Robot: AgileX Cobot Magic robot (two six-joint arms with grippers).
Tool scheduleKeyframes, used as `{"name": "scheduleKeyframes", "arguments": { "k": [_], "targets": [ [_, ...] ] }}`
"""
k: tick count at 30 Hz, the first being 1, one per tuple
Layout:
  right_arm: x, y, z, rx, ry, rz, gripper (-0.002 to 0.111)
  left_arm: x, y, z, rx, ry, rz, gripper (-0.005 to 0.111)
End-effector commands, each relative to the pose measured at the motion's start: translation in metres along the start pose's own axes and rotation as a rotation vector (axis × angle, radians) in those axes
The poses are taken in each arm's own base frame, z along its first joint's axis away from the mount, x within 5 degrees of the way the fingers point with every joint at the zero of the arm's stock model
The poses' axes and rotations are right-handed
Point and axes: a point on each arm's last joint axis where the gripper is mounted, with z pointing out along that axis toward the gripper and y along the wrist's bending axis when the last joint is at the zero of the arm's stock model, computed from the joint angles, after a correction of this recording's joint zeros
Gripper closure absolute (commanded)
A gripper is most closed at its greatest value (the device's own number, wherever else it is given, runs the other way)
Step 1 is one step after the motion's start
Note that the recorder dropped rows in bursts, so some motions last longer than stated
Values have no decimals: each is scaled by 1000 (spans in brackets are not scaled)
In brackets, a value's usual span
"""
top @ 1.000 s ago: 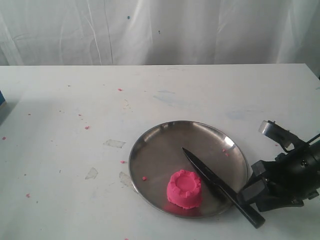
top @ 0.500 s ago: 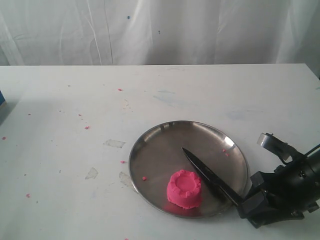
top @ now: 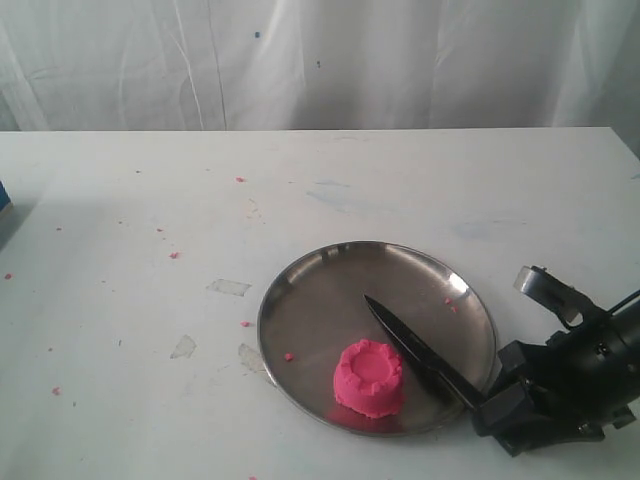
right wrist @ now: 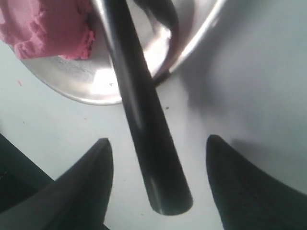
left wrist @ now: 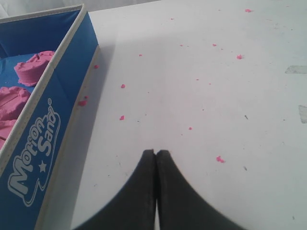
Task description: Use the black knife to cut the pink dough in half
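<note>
Right claw (right wrist: 158, 158) gapes wide, holding nothing; black knife (right wrist: 144, 124) handle lies between its 2 fingers, untouched, beside pink dough (top: 369, 377).

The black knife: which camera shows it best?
The exterior view: the black knife lies blade on the plate, handle end hidden by the right claw. The right wrist view shows its handle only; the left, nothing.

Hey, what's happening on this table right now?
The right gripper is open, its fingers on either side of the black knife's handle, not yet closed on it. The knife lies across the steel plate's rim, blade beside the uncut pink dough. The left gripper is shut, off by a blue sand box.
</note>
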Motion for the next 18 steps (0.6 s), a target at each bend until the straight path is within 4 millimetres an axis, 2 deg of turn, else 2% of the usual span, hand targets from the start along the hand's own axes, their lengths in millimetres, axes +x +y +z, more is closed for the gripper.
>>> {"name": "scheduleKeyframes", "arguments": {
  "k": [1, 4, 9, 12, 18],
  "targets": [
    [3, -1, 3, -1, 4, -1, 54, 0, 0, 0, -1, -9, -10, 107],
    [2, 0, 3, -6, -6, 6, 55, 0, 0, 0, -1, -9, -10, 107],
    [1, 0, 3, -14, -16, 16, 70, 0, 0, 0, -1, -9, -10, 107],
    [1, 0, 3, -14, -16, 16, 75, 0, 0, 0, -1, -9, -10, 107],
    [2, 1, 3, -21, -11, 9, 76, 0, 0, 0, -1, -9, -10, 107]
  ]
}}
